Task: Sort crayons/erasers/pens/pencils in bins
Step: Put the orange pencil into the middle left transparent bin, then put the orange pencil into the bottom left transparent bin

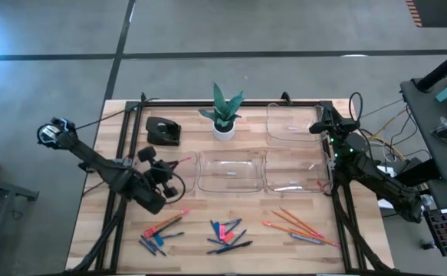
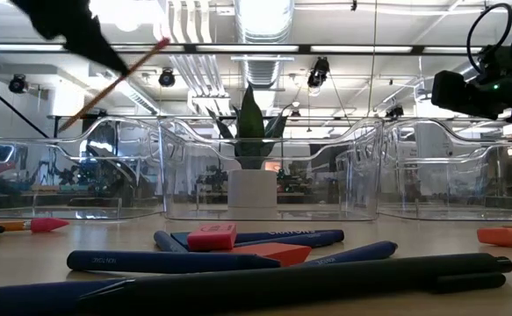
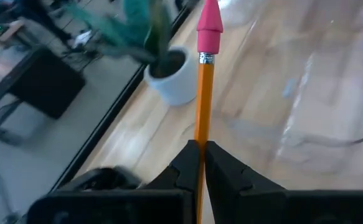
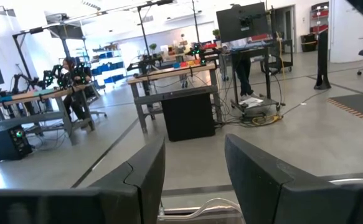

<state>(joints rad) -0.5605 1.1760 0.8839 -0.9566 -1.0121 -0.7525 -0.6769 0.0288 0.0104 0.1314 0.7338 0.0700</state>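
Note:
My left gripper (image 1: 164,170) hangs above the table's left half, shut on an orange pencil (image 3: 201,93) with a pink eraser end. In the low view the pencil (image 2: 115,83) slants high above the table. Four clear bins (image 1: 227,173) (image 1: 296,175) (image 1: 292,123) stand at the middle and far right. Loose pencils (image 1: 300,225), pens (image 1: 231,247), crayons and erasers (image 1: 225,230) lie along the near edge. My right gripper (image 4: 193,168) waits open by the far right bin, level, with nothing between its fingers. My left gripper pinches the pencil's orange shaft (image 3: 200,138) between its two fingertips. The pink eraser end (image 3: 209,18) sticks out well beyond the fingers. The pencil is lifted clear of the table and tilted, its eraser end (image 2: 164,41) the higher one in the low view.
A white plant pot (image 1: 223,129) and a black desk object (image 1: 162,130) stand at the far edge. A second loose group of sticks and erasers (image 1: 162,231) lies near left. Bare wood shows between the bins and the near row.

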